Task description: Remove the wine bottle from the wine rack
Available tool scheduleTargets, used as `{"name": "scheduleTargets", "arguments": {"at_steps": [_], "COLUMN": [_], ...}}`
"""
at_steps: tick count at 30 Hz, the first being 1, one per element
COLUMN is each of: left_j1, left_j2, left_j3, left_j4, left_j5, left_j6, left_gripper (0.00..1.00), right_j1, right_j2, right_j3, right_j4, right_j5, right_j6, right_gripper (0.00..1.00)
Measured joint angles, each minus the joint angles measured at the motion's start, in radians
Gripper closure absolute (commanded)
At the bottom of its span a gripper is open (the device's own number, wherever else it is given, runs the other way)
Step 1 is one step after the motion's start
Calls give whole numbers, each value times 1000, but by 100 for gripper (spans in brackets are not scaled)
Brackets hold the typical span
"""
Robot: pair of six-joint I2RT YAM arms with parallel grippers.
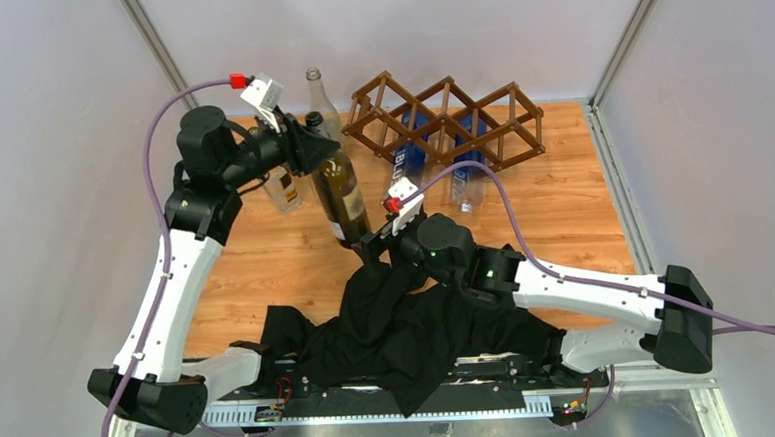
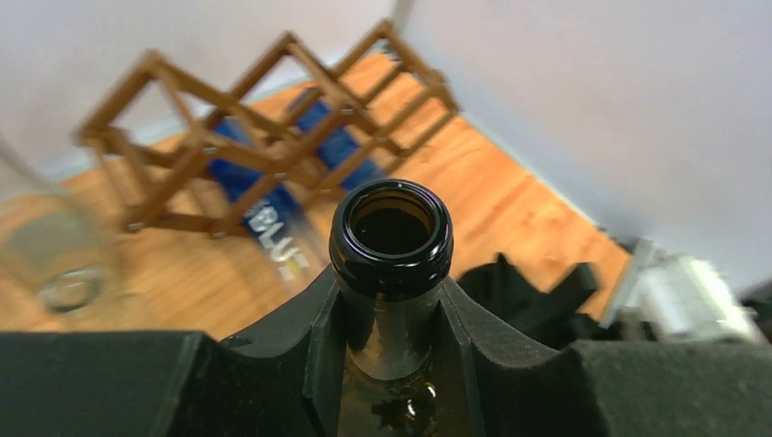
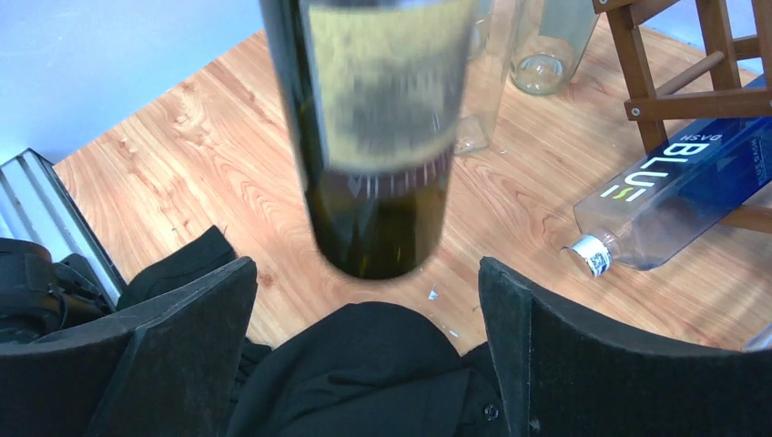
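A dark green wine bottle (image 1: 342,196) with a pale label is off the rack and hangs tilted over the table, left of the dark brown lattice wine rack (image 1: 443,120). My left gripper (image 1: 310,147) is shut on the bottle's neck just under the mouth (image 2: 391,241). My right gripper (image 1: 375,244) is open and empty, with the bottle's base (image 3: 378,228) just beyond its spread fingers (image 3: 182,337). The rack also shows in the left wrist view (image 2: 255,137) and the right wrist view (image 3: 692,82). The base is clear of the table.
A blue bottle (image 1: 412,157) lies in the rack's lower cells, neck toward me (image 3: 683,182). Clear glass bottles stand at the back left (image 1: 319,97) and beside the left gripper (image 1: 284,189). Another blue bottle (image 1: 467,184) lies in the rack. A black cloth (image 1: 399,328) covers the near middle.
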Motion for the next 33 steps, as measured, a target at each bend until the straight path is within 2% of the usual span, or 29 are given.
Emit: {"name": "scheduleTargets", "arguments": {"at_steps": [8,18,24,29,33], "left_j1": [242,554,631,646,647], "left_j2": [61,71,71,114,209], "left_j3": [72,34,-87,-201,-228], "left_j4": [-101,-168,-107,60,218], "left_j5": [-61,-44,-80,-106,-122], "left_j6": [201,349,422,446,431], "left_gripper": [100,100,100,100,100], "right_j1": [0,-35,-60,-69,-95], "right_j2": [-131,-223,-227,-252,-299], "right_j3": [-56,-84,-84,-84,-84], "right_j4": [-55,-164,-250,-298,-369], "right_j5": [34,78,77,80,89], "right_j6": [56,131,180,215,276], "right_gripper": [3,3,3,4,4]}}
